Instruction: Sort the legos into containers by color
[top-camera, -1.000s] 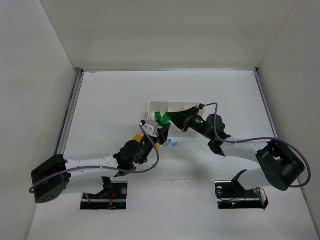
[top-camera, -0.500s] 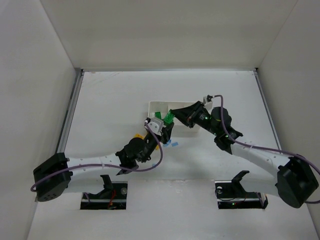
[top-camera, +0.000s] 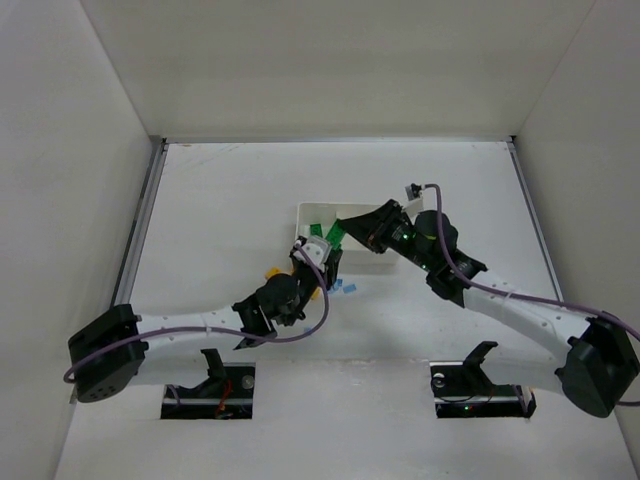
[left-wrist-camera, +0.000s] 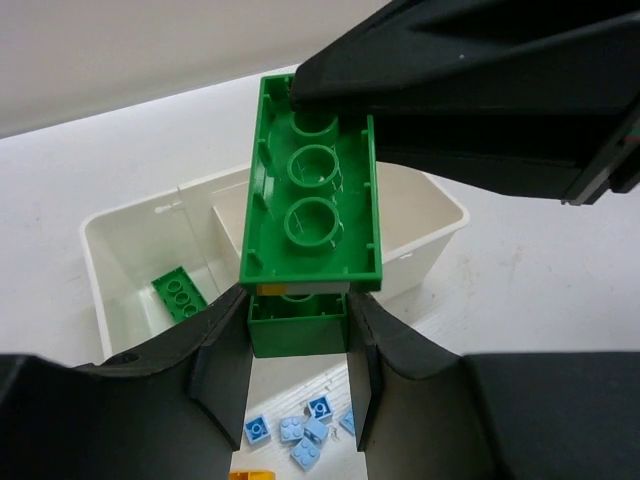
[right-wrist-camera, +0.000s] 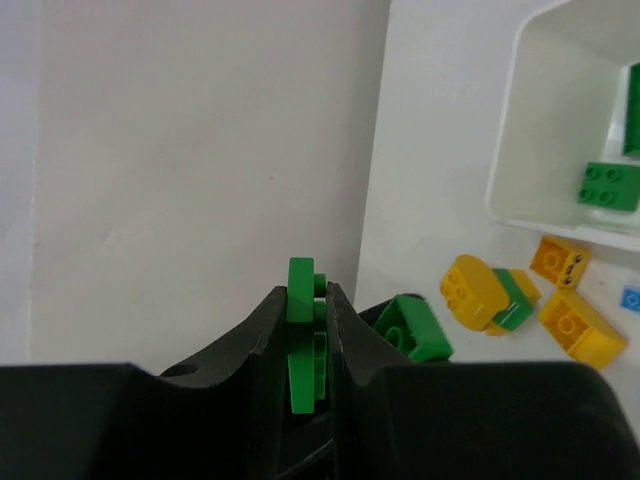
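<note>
1. The job in hand is the green pieces. Two of them are held up in the air, over the near left corner of the tray (left-wrist-camera: 130, 250). The tray sits near the middle of the worktop (top-camera: 220, 200).
2. The left end effector (left-wrist-camera: 298, 345) has its two fingers closed on the sides of a small green brick (left-wrist-camera: 297, 328). The gap is only as wide as the brick.
3. The right end effector (right-wrist-camera: 305, 300) is almost fully closed. It pinches a thin green plate (left-wrist-camera: 312, 190) by its flat faces.
4. The plate's end meets the top of the brick. It looks like the two arms are pulling them apart, but I cannot tell if they are stuck together or only touching.
5. Two green pieces (left-wrist-camera: 180, 296) already lie in the left part of the tray. That is likely where the green ones go.
6. Next, I think the arms need to pull or twist in different ways until the two pieces come apart. Then each arm should move over that same part of the tray and open up.
7. Light blue bricks (left-wrist-camera: 297, 436) lie on the worktop just near of the tray. Yellow bricks (right-wrist-camera: 478, 290) lie close by too. These are not sorted yet.
</note>
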